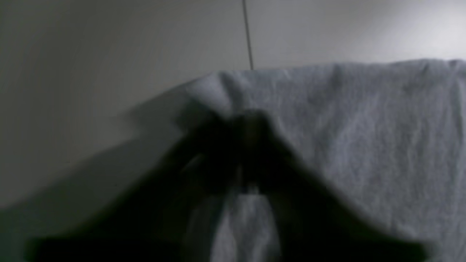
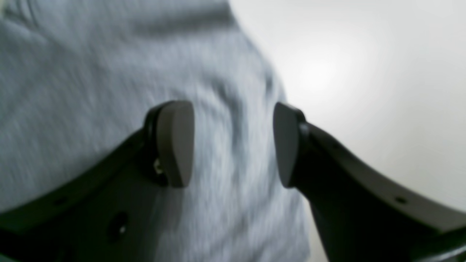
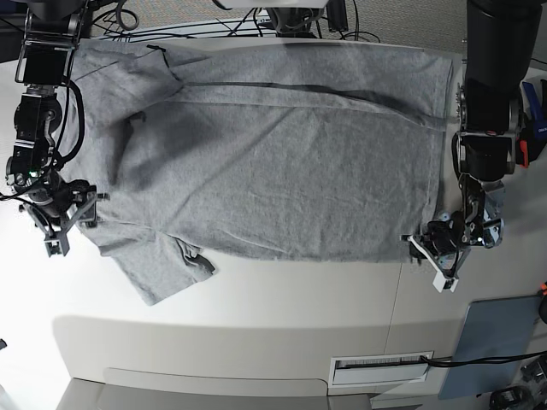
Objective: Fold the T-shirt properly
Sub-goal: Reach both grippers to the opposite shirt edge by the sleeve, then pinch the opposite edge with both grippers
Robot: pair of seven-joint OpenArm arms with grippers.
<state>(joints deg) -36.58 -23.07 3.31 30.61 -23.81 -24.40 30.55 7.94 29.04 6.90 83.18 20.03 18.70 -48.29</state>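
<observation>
The heather-grey T-shirt (image 3: pixel 282 162) lies spread flat across the table, plain side up, with its hem toward the right of the base view and a sleeve at the lower left. My left gripper (image 3: pixel 433 252) sits at the hem's near corner. In the left wrist view its dark fingers meet at the left gripper (image 1: pixel 249 120), pinched shut on the puckered edge of the T-shirt (image 1: pixel 364 127). My right gripper (image 3: pixel 61 224) hovers at the sleeve's outer edge. Up close the right gripper (image 2: pixel 233 143) stands open, and the T-shirt (image 2: pixel 72 91) shows below the gap.
The white table (image 3: pixel 282 307) has a thin seam (image 1: pixel 248 36) running away from the cloth. A grey-blue pad (image 3: pixel 500 342) lies at the front right corner, a labelled slot plate (image 3: pixel 380 367) sits at the front edge, and cables (image 3: pixel 282 17) crowd the back.
</observation>
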